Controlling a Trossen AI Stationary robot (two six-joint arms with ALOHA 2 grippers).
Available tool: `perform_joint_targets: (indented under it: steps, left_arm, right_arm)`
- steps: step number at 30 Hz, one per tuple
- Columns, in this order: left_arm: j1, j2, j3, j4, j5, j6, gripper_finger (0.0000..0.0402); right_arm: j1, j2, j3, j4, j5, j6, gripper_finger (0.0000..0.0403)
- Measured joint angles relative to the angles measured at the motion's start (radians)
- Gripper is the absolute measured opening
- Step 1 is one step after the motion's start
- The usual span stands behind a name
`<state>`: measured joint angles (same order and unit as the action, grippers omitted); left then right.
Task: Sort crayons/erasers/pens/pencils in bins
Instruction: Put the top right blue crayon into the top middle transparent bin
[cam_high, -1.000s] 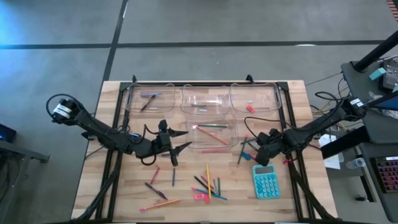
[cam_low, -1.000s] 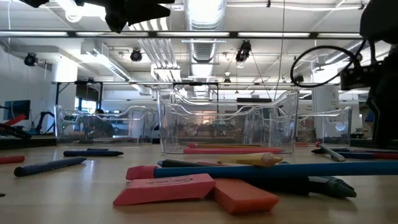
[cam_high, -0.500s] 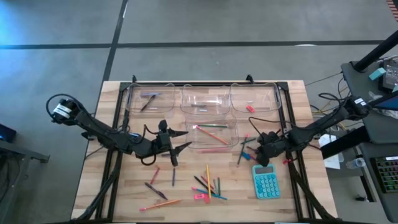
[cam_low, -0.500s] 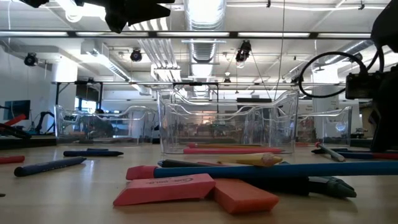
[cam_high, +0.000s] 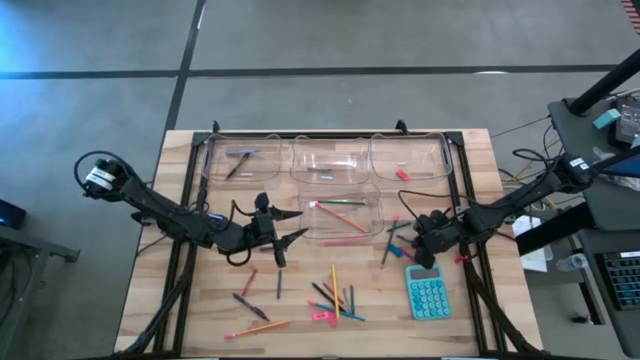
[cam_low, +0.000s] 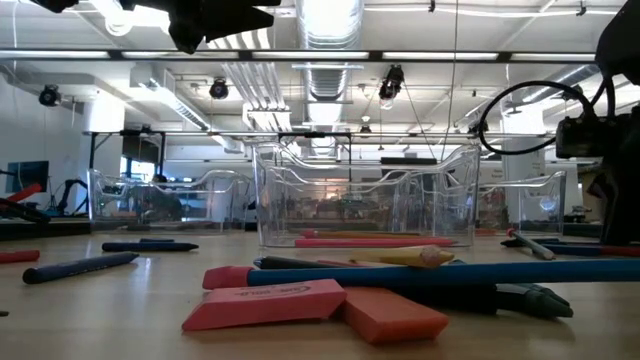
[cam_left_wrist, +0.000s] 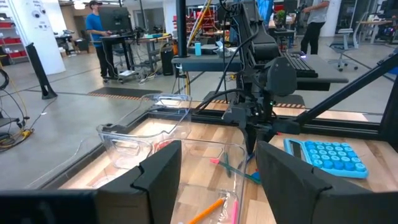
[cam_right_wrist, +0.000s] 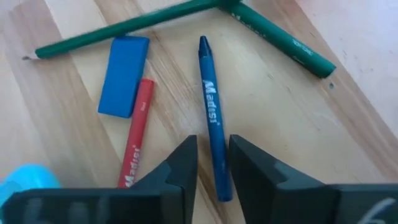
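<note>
My right gripper (cam_right_wrist: 213, 142) points steeply down over the table, just beyond the teal calculator (cam_high: 428, 292). Its fingers are open and stand narrowly on either side of one end of a blue crayon (cam_right_wrist: 210, 102) that lies flat, with a sliver of wood showing on each side. Beside it lie a red crayon (cam_right_wrist: 137, 134), a blue eraser (cam_right_wrist: 123, 76) and two green pencils (cam_right_wrist: 124, 28). My left gripper (cam_high: 298, 225) hangs open and level above the table, facing the nearer bin (cam_high: 345, 215). Three more bins (cam_high: 330, 160) line the far edge.
Loose pencils, pens and crayons (cam_high: 335, 295) lie scattered toward the near edge, and pink erasers (cam_low: 265, 305) lie closest to the low camera. The nearer bin holds pencils, the far left bin dark pens, and the far right bin a red eraser (cam_high: 402, 174). A black frame edges the table.
My right gripper has come down toward the table and the crayons beside the calculator, then held still. The crayons and pencils have stayed where they were.
</note>
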<state>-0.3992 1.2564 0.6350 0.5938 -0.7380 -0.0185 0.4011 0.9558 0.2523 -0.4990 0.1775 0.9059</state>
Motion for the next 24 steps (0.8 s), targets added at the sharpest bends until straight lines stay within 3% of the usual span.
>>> perform_joint_targets:
  steps: [9,24]
  left_arm:
    - [0.0,0.0,0.0,0.0,0.0,0.0,0.0192]
    - [0.0,0.0,0.0,-0.001,0.001,-0.001,0.0192]
  right_arm:
    - [0.0,0.0,0.01,-0.043,-0.015,0.019,0.0019]
    - [0.0,0.002,0.226,-0.299,-0.002,-0.002,0.0018]
